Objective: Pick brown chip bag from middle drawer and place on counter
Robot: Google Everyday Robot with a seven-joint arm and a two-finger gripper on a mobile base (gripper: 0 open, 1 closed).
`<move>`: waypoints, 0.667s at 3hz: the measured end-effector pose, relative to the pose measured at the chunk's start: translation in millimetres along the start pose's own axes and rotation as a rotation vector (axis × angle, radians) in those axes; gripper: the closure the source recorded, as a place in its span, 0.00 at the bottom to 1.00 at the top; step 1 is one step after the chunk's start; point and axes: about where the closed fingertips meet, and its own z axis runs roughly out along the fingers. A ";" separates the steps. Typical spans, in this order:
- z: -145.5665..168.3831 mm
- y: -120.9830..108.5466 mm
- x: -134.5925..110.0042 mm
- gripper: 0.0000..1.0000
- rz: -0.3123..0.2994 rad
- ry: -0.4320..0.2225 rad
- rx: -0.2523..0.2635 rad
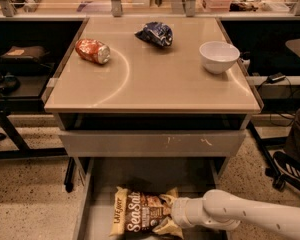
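The brown chip bag [142,214] lies flat in the open middle drawer [97,184] at the bottom of the view, its "Sea Salt" lettering facing up. My white arm reaches in from the lower right. My gripper [174,215] is at the bag's right edge, and its tip is hidden by the wrist and the bag. The beige counter [155,79] is above the drawer unit.
On the counter lie a red-orange can [92,51] at the left, a dark blue bag [155,34] at the back middle and a white bowl [219,56] at the right. A scuffed grey drawer front [152,143] is above the open drawer. Table legs stand at the right.
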 end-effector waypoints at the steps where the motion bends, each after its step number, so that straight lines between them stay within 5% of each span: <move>1: 0.0 0.0 0.0 0.60 0.000 0.000 0.000; 2: -0.8 1.8 -0.8 0.83 0.009 -0.003 -0.008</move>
